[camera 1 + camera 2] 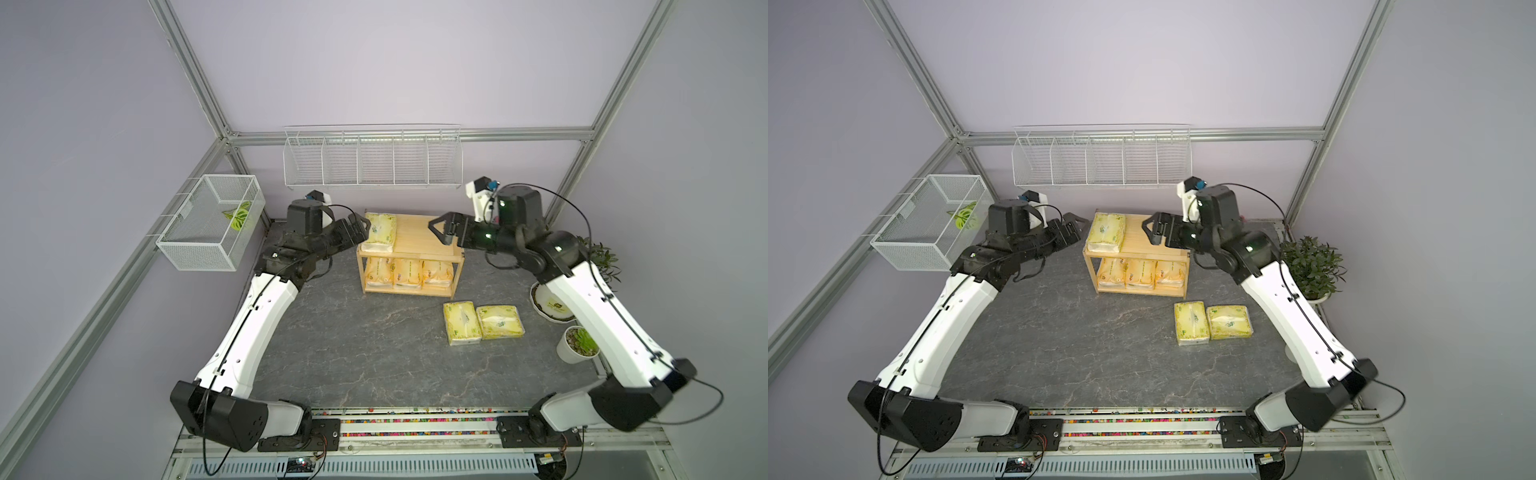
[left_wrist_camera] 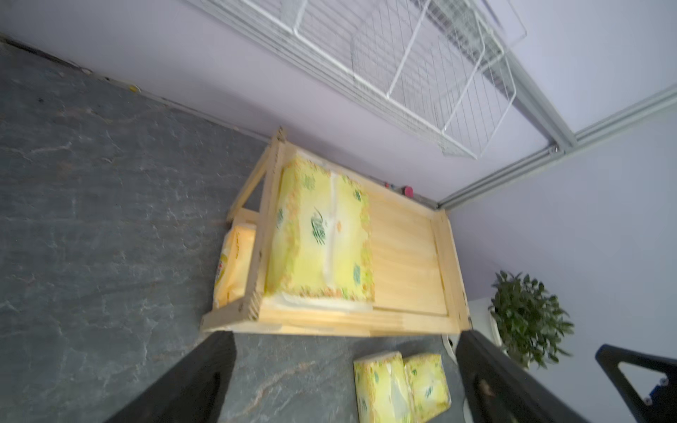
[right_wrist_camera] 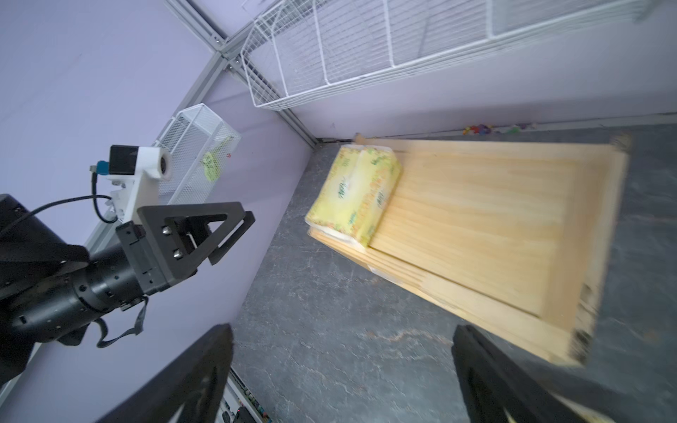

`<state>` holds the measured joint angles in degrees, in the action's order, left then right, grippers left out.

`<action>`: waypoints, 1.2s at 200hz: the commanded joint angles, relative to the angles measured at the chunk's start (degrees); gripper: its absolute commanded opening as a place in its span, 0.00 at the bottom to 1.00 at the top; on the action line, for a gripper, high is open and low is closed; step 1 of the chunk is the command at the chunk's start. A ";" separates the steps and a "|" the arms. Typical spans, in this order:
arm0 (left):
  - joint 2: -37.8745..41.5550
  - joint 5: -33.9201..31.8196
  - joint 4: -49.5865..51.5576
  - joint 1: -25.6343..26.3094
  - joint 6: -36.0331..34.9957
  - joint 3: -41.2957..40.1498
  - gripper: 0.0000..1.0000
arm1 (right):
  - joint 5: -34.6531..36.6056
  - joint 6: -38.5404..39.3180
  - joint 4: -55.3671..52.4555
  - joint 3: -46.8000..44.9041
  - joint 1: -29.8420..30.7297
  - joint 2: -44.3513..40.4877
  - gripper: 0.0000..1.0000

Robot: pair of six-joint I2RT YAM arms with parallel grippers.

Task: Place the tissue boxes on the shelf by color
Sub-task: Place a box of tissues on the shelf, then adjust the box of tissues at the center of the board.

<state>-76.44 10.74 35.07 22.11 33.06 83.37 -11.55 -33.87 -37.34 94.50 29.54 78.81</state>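
Observation:
The light wooden shelf point(image 1: 419, 239) stands at the back of the table. One yellow-green tissue box point(image 1: 379, 232) lies on the left end of its top tray point(image 2: 403, 256). Three orange tissue boxes point(image 1: 408, 272) stand side by side on the lower tier. Two yellow-green tissue boxes point(image 1: 462, 323) point(image 1: 500, 321) lie on the table in front of the shelf's right end. My left gripper point(image 1: 361, 228) hangs open just left of the top box point(image 2: 322, 234), holding nothing. My right gripper point(image 1: 440, 226) is open and empty over the tray's right end point(image 3: 476, 219).
A white wire divided rack point(image 1: 372, 160) hangs on the back wall above the shelf. A white mesh basket point(image 1: 212, 222) with a leaf in it is mounted on the left wall. Potted plants point(image 1: 600, 257) point(image 1: 579, 343) stand along the table's right edge under my right arm.

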 commanded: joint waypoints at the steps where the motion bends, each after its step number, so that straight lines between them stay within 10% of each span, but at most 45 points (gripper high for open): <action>1: 3.23 -5.94 1.95 5.18 -0.56 -6.04 1.00 | 2.06 -1.26 -0.67 -13.53 -1.17 -5.95 0.98; 86: 10.11 -19.97 -7.33 27.16 10.60 -28.30 1.00 | 6.95 -14.00 4.94 -58.10 -1.41 -28.63 0.98; 240: 5.59 -19.56 -10.98 28.08 10.08 -29.87 1.00 | 5.14 -10.22 16.19 -56.66 -8.01 -4.86 0.98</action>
<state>-70.83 -8.12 24.69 49.91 43.68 52.86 -4.71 -46.35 -24.05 35.07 23.35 71.26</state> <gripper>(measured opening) 0.997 0.983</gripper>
